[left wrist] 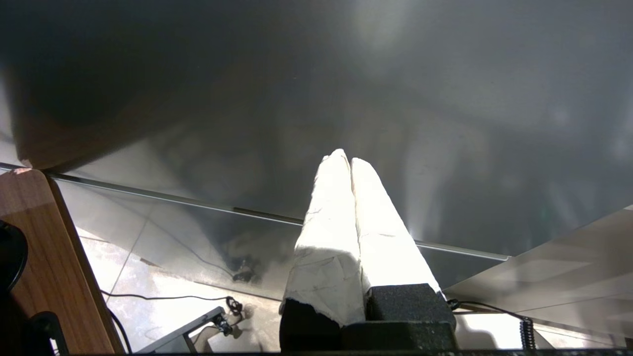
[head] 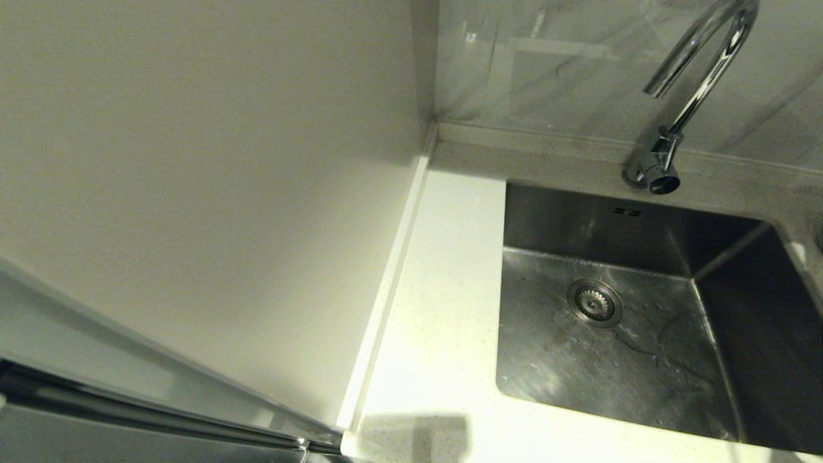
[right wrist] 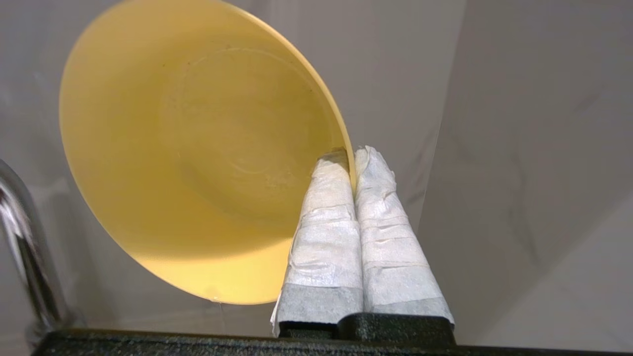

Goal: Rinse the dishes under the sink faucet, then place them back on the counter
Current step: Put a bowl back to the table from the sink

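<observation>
My right gripper is shut on the rim of the yellow bowl, which hangs tilted in the air before the grey wall tiles, the faucet's chrome neck beside it. Neither that gripper nor the bowl shows in the head view. There the steel sink lies empty with its strainer drain, and the chrome faucet rises behind it. My left gripper is shut on nothing, parked low beside a shiny cabinet front. The pale blue and pale pink bowls are out of view.
The white speckled counter runs left of the sink, its raised edge strip against a pale side panel. Grey marbled wall tiles stand behind the faucet. A wooden board and floor cables show in the left wrist view.
</observation>
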### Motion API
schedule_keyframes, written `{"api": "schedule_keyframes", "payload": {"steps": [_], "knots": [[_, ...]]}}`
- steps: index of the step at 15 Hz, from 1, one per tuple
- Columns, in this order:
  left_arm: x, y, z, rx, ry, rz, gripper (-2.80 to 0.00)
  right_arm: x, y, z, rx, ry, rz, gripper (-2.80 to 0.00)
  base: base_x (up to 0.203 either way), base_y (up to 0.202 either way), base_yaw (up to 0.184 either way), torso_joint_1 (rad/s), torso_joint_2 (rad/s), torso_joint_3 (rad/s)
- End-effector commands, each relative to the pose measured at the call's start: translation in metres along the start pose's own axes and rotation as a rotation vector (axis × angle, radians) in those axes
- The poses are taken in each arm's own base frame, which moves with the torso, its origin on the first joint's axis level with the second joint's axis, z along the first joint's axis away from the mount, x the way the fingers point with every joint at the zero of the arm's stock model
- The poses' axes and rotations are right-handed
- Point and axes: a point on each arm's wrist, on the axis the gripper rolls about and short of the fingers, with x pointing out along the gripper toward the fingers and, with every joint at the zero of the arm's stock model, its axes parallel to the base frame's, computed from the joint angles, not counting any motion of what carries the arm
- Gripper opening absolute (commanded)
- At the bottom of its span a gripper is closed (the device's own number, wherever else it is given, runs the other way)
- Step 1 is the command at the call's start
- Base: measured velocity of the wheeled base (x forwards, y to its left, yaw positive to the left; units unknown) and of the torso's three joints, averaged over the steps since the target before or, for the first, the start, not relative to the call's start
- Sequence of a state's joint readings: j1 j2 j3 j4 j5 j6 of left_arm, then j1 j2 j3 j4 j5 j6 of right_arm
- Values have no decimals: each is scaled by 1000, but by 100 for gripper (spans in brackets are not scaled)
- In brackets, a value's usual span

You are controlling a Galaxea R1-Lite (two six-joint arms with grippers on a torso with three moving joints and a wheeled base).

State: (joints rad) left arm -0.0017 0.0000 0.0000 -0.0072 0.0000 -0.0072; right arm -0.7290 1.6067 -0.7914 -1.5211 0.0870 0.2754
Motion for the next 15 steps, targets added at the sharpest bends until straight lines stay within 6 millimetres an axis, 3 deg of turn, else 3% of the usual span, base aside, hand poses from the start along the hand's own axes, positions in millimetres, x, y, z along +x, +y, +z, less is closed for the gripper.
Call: {"api": "schedule_keyframes", "payload": {"steps": [1,4,9,13,15], "knots": [[0,0,-1,0,3,0,-280,-4,4,17,4,-46,11,-280,0,0,0,0,0,0],[0,0,-1,0,3,0,-280,-8,8,26,26,-64,20,-280,0,0,0,0,0,0],[0,0,-1,0,3,0,-280,-21,9,13,-7,46,143,-280,0,0,0,0,0,0],[0,0,-1,0,3,0,-280,-11,-2,-18,-48,500,85,-280,0,0,0,0,0,0],[0,0,-1,0,3,0,-280,13,-7,-13,-97,720,3,-280,0,0,0,0,0,0]]}}
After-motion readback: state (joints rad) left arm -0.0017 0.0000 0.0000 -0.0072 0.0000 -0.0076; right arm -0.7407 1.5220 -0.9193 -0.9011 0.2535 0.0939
